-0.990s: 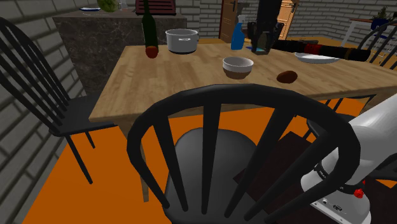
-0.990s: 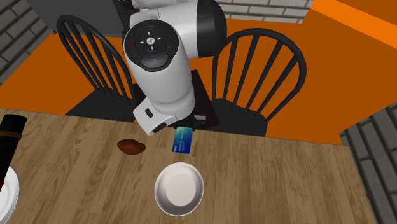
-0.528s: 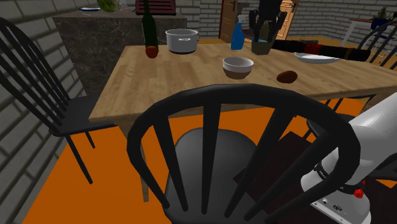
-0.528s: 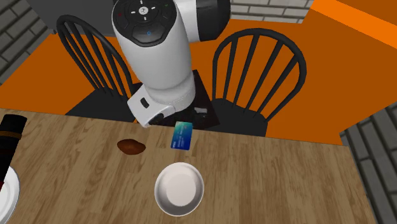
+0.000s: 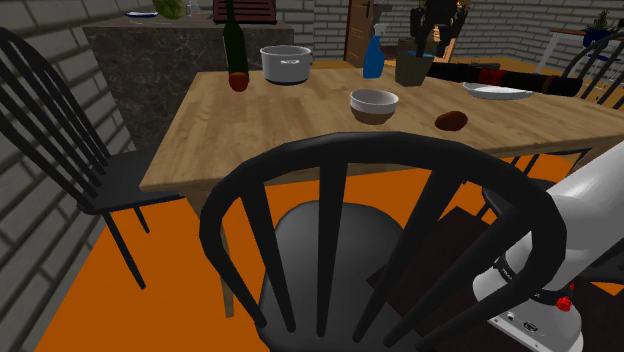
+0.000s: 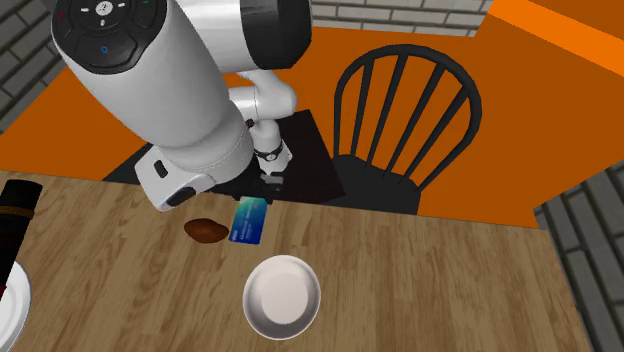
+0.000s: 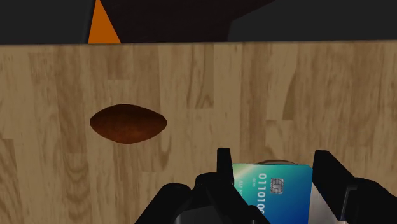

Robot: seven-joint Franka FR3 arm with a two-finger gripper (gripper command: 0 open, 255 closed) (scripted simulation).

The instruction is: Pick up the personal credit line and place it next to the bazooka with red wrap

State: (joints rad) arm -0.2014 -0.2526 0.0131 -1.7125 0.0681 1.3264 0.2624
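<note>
My gripper [image 7: 273,186] is shut on a teal and blue credit card [image 7: 275,191], one black finger [image 7: 224,172] on each side of it. The card [image 6: 248,221] hangs upright above the wooden table [image 6: 430,290], beside a brown oval lump [image 6: 205,230] and near the white bowl [image 6: 283,296]. In the shoulder view the gripper [image 5: 435,28] holds the card [image 5: 412,68] over the table's far side. The black bazooka with its red wrap [image 5: 490,75] lies just to the shoulder view's right of the card. Its dark end [image 6: 18,205] shows at the second exterior view's left edge.
A white plate [image 5: 497,92] lies in front of the bazooka, near the brown lump [image 5: 452,121]. A dark bottle [image 5: 235,45], a steel pot [image 5: 286,63] and a blue spray bottle [image 5: 374,52] stand at the far side. Black chairs [image 5: 380,200] ring the table.
The arm has swung toward the second exterior view's left with the card, closer to the brown lump. In the shoulder view the gripper rose and shifted right, toward the bazooka.
</note>
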